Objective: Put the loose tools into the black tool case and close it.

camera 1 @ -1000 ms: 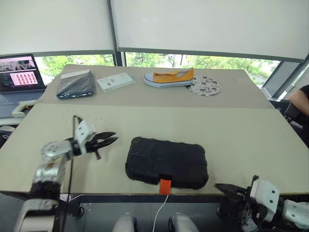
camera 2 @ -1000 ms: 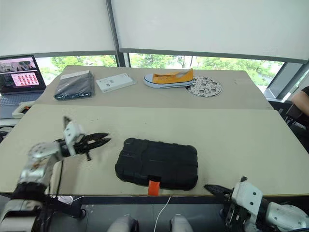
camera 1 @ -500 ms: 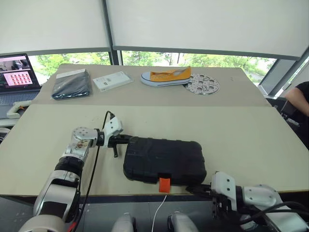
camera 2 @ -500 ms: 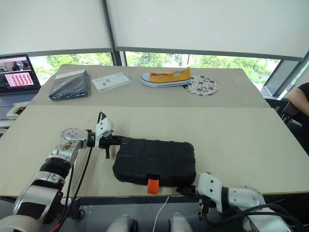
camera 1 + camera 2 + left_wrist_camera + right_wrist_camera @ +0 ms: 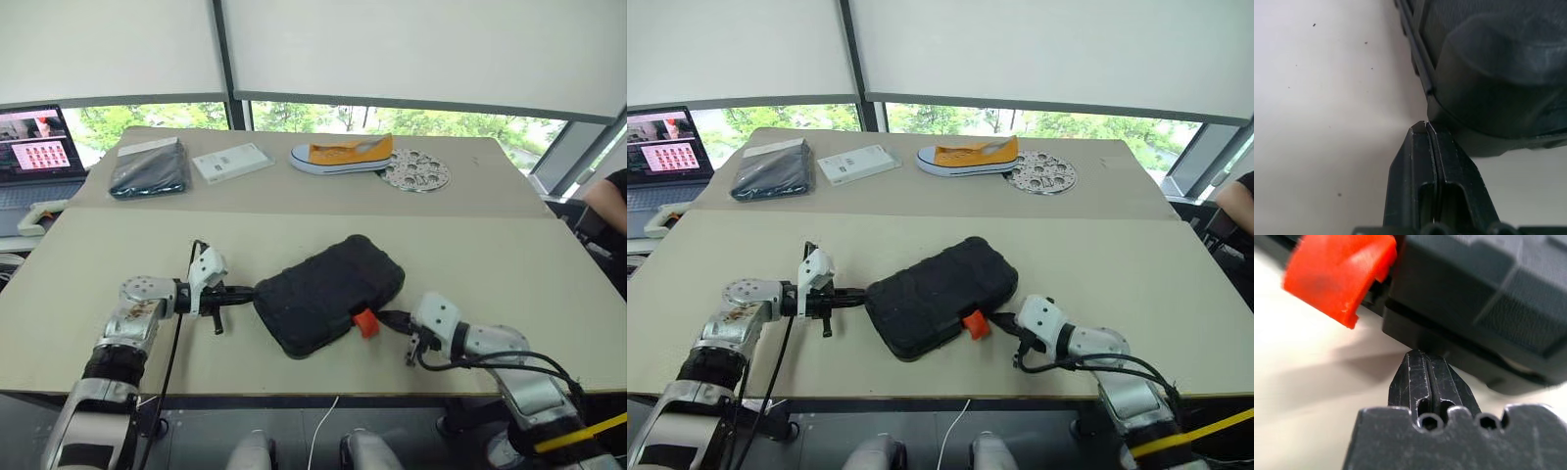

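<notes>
Now the left gripper and right gripper, both closed and empty, press opposite edges of the closed black tool case, lying askew mid-surface with bare room all around.

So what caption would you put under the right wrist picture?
Shut right hand pressing its tip against the closed black tool case, beside its orange latch.

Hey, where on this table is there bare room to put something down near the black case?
Bare tabletop lies right of the black tool case, and a band between the case and the far row: pouch, box, shoe, disc. It is crowded at the case's ends, where the left gripper and right gripper sit.
</notes>
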